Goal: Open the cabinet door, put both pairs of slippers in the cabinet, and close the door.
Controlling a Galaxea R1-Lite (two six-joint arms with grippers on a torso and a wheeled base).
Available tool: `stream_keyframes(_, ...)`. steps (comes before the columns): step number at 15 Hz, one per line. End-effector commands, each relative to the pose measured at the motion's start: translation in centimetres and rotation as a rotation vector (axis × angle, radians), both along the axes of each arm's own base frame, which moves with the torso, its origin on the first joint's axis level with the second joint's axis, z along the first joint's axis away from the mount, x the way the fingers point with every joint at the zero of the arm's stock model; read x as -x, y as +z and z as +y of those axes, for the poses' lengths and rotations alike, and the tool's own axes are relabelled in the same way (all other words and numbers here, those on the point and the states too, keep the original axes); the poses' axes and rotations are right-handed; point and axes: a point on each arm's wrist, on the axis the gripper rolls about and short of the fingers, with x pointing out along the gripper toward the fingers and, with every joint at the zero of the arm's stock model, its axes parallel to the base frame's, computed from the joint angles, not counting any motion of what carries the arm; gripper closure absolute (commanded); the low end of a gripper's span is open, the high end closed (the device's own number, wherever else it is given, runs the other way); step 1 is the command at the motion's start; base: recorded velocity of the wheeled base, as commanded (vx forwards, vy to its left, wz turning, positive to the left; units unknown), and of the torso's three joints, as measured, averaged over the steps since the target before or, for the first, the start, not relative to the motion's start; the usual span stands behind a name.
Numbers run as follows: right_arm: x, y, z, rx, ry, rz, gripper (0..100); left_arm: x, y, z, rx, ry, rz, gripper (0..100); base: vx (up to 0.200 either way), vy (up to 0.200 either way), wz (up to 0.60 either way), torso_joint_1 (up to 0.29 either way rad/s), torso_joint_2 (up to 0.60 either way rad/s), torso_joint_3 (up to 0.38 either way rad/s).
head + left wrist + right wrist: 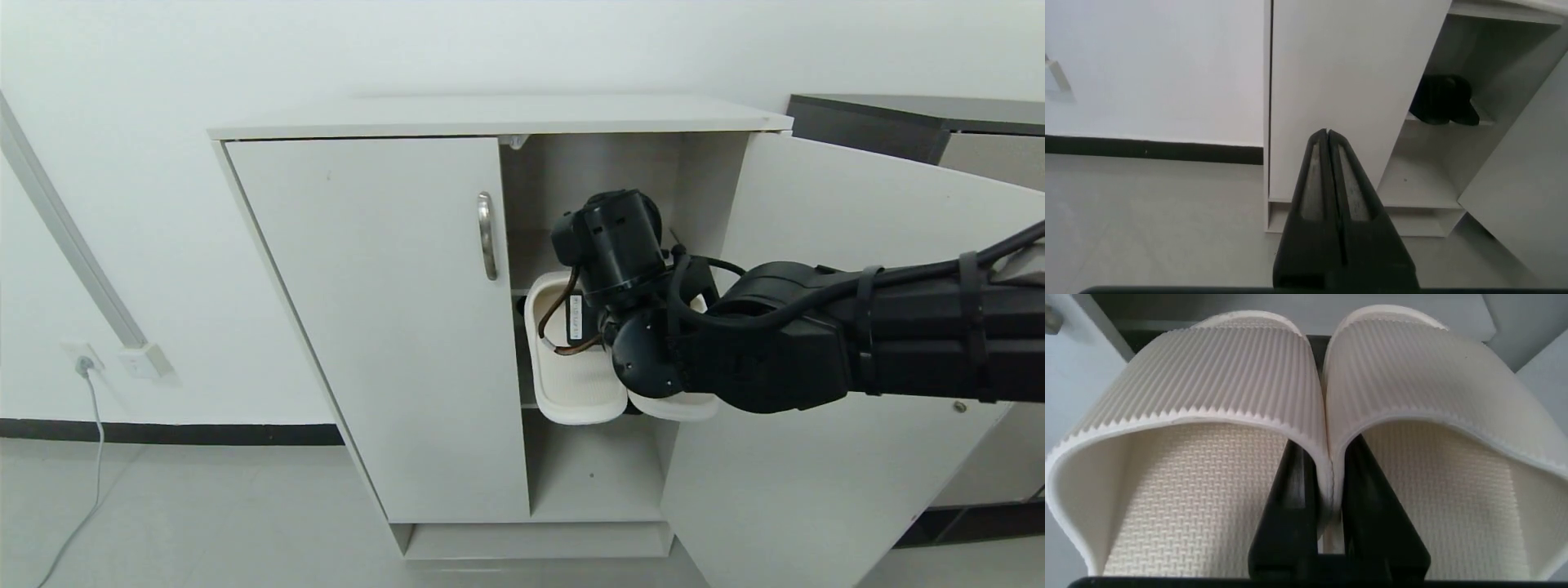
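Observation:
The white cabinet [375,327] stands with its left door shut and its right door [816,490] swung wide open. My right gripper [1327,469] is shut on the pair of cream slippers [1217,400], pinching their two inner edges together between its fingers [1290,506]. In the head view the cream slippers [571,384] hang at the front of the middle shelf, heels sticking out of the cabinet. A black pair of slippers [1443,100] lies on the middle shelf inside. My left gripper [1328,143] is shut on nothing, well above the floor in front of the cabinet.
The bottom shelf [588,474] holds nothing. A wall socket with a cable [82,359] sits low on the left wall. A grey cabinet [914,122] stands behind the open door. Bare floor [204,523] lies left of the cabinet.

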Motion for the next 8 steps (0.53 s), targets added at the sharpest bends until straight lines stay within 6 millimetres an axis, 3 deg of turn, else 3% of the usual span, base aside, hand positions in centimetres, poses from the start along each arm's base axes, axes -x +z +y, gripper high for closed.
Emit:
stream_keyframes(1,-0.11,0.27,-0.27,-0.004,-0.005,-0.006,100,-0.01,-0.01,0.00,0.000,0.001,0.002,100,0.200,0.000,0.00,-0.002,0.00,0.007)
stream_keyframes(5,-0.23,0.40,-0.23,0.005,0.000,-0.018,100,-0.01,-0.01,0.00,0.000,0.001,0.002,100,0.200,0.000,0.00,0.005,0.01,0.002)
stream_keyframes(8,-0.39,0.30,-0.13,0.006,0.002,-0.028,100,-0.01,-0.01,0.00,0.000,0.001,0.002,100,0.000,0.000,0.00,0.000,0.00,0.000)
